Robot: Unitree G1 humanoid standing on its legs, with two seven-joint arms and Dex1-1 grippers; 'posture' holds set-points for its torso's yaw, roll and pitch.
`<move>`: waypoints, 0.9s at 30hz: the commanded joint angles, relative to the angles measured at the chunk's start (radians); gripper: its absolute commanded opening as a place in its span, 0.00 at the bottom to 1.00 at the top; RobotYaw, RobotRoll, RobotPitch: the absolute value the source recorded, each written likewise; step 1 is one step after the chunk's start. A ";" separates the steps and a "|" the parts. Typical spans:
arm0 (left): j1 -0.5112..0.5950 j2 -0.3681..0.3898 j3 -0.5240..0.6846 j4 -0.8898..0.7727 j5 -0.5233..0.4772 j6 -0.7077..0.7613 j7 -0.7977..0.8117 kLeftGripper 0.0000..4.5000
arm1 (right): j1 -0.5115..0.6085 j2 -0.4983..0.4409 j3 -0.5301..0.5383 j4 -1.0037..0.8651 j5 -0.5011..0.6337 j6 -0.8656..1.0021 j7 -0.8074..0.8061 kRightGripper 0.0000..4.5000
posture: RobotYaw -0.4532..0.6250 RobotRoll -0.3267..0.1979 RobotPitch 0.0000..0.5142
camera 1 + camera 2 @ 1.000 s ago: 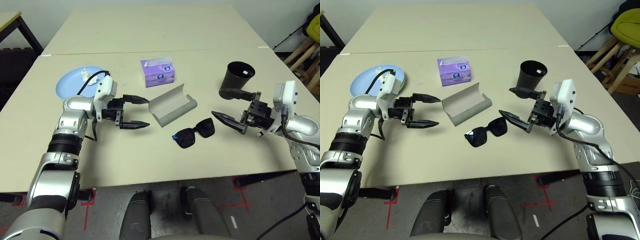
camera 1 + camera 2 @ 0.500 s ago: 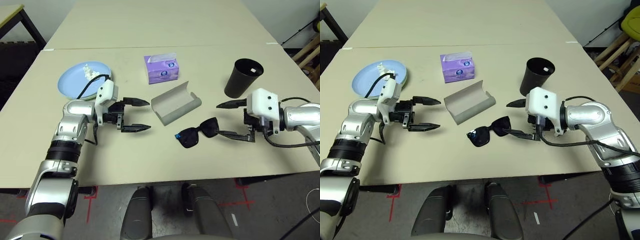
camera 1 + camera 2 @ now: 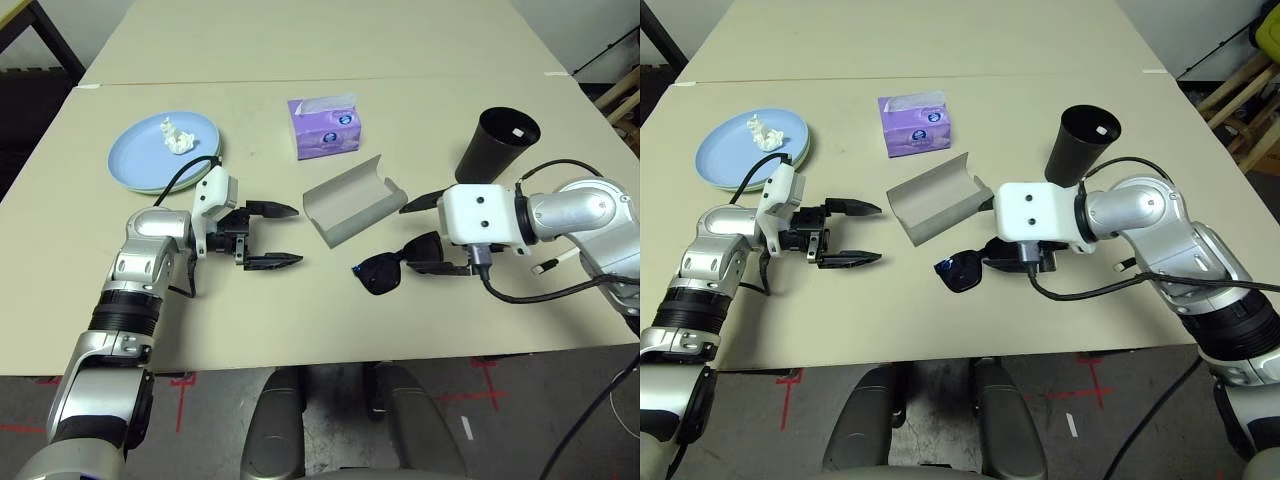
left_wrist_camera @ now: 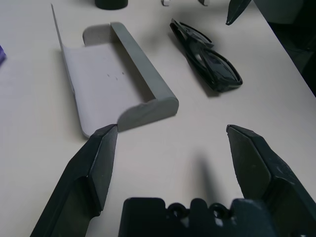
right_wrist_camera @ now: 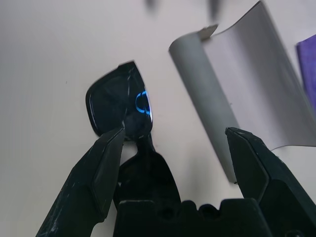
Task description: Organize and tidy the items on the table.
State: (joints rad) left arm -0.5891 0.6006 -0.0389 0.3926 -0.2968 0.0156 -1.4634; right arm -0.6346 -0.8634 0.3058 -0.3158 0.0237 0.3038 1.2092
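Left eye view: sunglasses [image 3: 392, 270] lie on the table [image 3: 300, 320] just in front of the open case [image 3: 352, 198], long axis slanting from near-left to far-right. Right gripper [image 3: 425, 235] sits right over their right end, fingers spread wide, one on the case side, one on the near side; nothing held. Right arm is clearly the nearer one. Left gripper [image 3: 272, 236] is well apart to the left, pointing toward the case, wide open, empty. Plates [image 3: 160, 160] w/ tissue [image 3: 175, 136] far left, tissue box [image 3: 326, 127] behind the case, cup [image 3: 497, 143] far right.

Right eye view: same layout; right wrist housing covers part of the glasses.

Left wrist view: case's closed end faces the fingers [image 4: 96, 168], glasses lie to the right of it; gap wide, touching nothing.

Right wrist view: glasses [image 5: 121, 116] lie just ahead; one fingertip [image 5: 106, 158] overlaps the frame, contact can't tell. Jaws wide, no grip yet. Likely next: close on the glasses, then drop them in the case.
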 commanded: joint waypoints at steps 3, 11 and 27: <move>0.030 0.003 -0.007 -0.047 -0.011 0.004 0.007 0.99 | -0.023 -0.041 0.038 -0.041 -0.070 -0.045 0.047 1.00 | 0.55 0.62 0.52; 0.030 -0.011 -0.011 -0.045 -0.006 -0.005 0.027 0.99 | -0.024 -0.056 0.052 -0.111 -0.115 -0.045 0.085 1.00 | 0.55 0.62 0.50; 0.008 -0.044 -0.020 -0.008 0.006 -0.040 0.036 0.99 | -0.080 -0.046 0.177 -0.165 -0.304 0.155 0.130 1.00 | 0.54 0.62 0.50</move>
State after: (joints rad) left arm -0.5815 0.5606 -0.0425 0.3734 -0.2956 -0.0097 -1.4256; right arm -0.7051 -0.9179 0.4575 -0.4726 -0.2591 0.4517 1.3257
